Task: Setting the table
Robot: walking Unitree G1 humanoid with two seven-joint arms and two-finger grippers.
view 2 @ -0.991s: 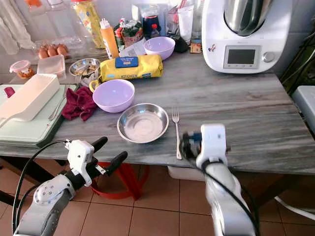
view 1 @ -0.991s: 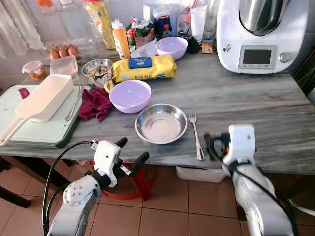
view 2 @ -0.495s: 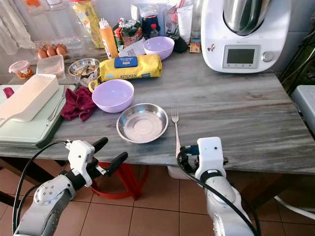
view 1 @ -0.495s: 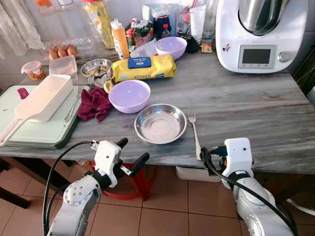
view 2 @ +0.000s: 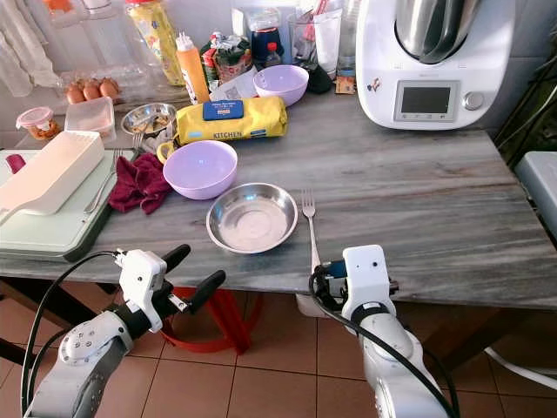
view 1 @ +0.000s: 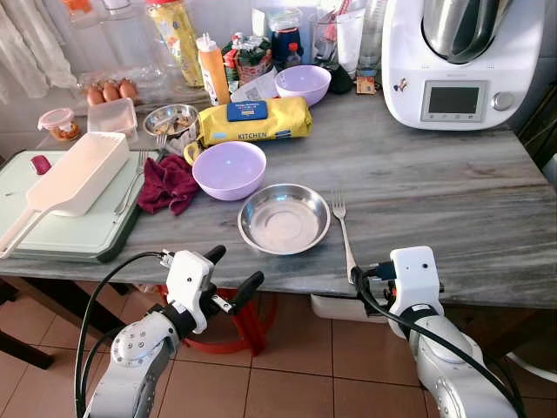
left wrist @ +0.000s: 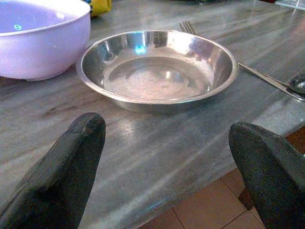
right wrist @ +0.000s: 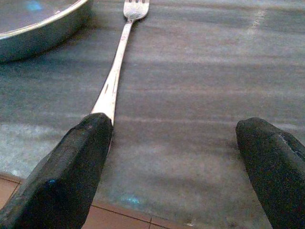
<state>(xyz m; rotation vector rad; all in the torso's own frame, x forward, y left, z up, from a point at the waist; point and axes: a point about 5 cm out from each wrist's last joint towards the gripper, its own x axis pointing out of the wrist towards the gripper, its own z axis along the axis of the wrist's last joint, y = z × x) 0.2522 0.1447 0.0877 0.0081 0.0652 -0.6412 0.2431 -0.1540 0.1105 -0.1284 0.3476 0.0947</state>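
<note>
Right wrist view: right gripper (right wrist: 174, 167) at the near table edge, fingers spread wide, holding nothing. One fingertip (right wrist: 76, 162) sits just over the fork (right wrist: 116, 71) handle end; contact unclear. Fork lies on the grey table (view 1: 452, 174), tines away from the robot, just right of the steel plate (view 1: 285, 218). Left gripper (view 1: 231, 272) at the near table edge, also wide open and empty, facing the plate. Purple bowl (view 1: 229, 170) behind-left of the plate, touching or nearly.
</note>
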